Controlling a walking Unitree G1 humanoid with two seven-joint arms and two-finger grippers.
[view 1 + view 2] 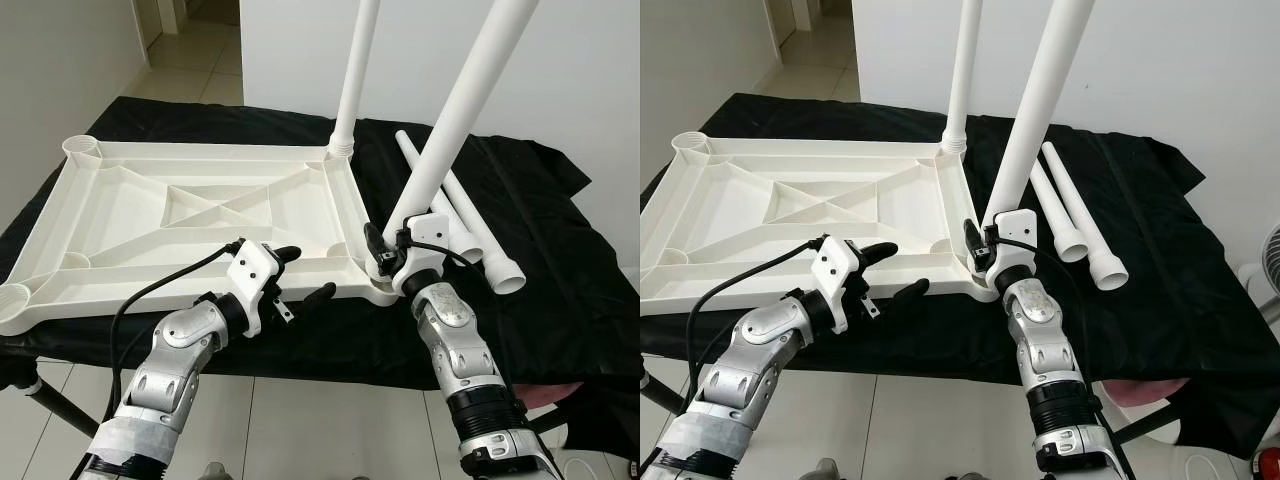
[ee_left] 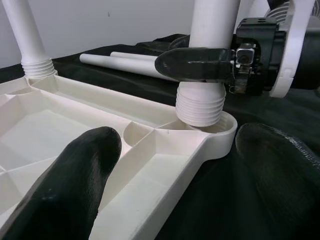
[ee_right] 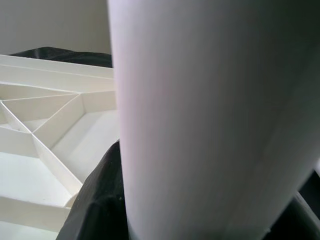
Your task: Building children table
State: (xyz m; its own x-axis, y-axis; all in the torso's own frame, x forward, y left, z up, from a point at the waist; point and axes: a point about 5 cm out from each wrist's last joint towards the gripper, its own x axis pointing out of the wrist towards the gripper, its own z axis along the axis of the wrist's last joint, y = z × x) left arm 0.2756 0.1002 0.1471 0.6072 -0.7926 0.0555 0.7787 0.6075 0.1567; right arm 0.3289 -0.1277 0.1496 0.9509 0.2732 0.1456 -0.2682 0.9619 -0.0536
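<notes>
The white plastic tabletop [image 1: 130, 215] lies upside down on a black cloth. One white leg [image 1: 357, 70] stands upright in its far right corner socket. My right gripper [image 1: 385, 250] is shut on a second white leg [image 1: 455, 120] just above its threaded end [image 2: 201, 102]. That end rests, tilted, in the mouth of the near right corner socket [image 2: 224, 134]. My left gripper [image 1: 307, 273] is open at the tabletop's near edge, left of that socket. One of its fingers [image 2: 75, 180] is over the tabletop and the other is off its edge.
Two loose white legs [image 1: 470, 215] lie on the black cloth [image 1: 560, 270] to the right of the tabletop. Empty sockets sit at the far left corner [image 1: 82, 148] and near left corner [image 1: 12, 300]. White walls and tiled floor surround the table.
</notes>
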